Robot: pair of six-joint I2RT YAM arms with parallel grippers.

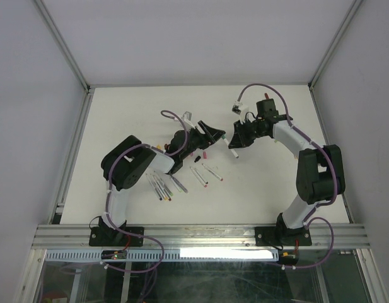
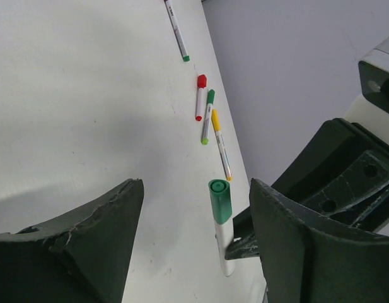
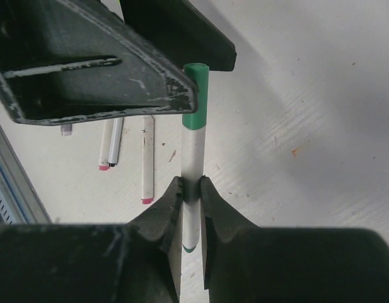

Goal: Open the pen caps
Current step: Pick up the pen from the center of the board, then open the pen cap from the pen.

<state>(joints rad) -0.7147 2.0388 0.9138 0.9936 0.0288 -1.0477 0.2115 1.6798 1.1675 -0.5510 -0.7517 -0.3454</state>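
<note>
a white table (image 1: 276,189) takes up the whole cell floor. on it, over by the left side, loose pens (image 1: 162,186) lie in a rough row. above the middle the two pincers meet. the right gripper (image 3: 191,189) is clamped tight on the white barrel of a pen (image 3: 193,154). the left gripper (image 2: 194,189) stands with its jaws apart, one on either side of that pen's end. the green cap (image 2: 220,202) is on the pen, between those jaws, with a gap showing on each side.
</note>
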